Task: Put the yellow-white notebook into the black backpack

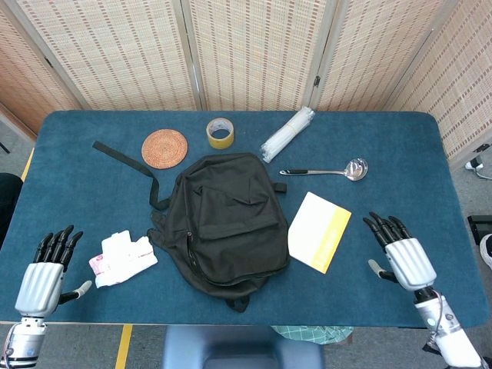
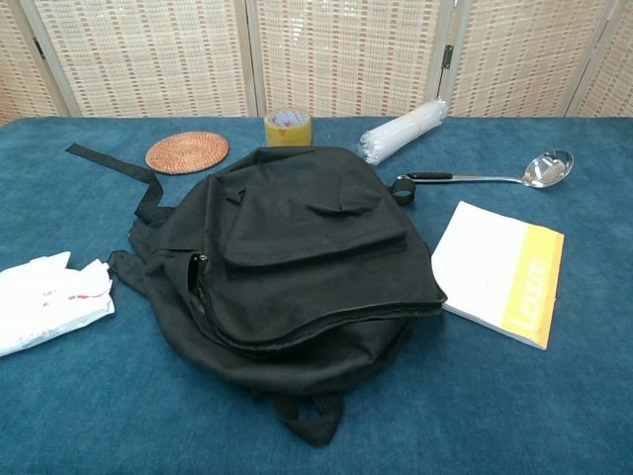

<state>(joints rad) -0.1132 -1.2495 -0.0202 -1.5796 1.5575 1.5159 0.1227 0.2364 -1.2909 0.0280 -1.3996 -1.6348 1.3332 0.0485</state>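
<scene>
My right hand (image 1: 405,260) is wide and empty; the notebook (image 1: 319,231) lies flat, so I'll probably just shove it under the backpack (image 1: 223,219).

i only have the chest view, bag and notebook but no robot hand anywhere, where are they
Observer: The head view shows both. The right robot hand hovers over the table to the right of the yellow-white notebook, apart from it, fingers spread, holding nothing.
Operator: and the left one
Observer: The left robot hand is at the near left edge, left of the white packet, also holding nothing.
Operator: is the bag clear of the notebook
Observer: From above, the black backpack touches the notebook's left edge.
</scene>
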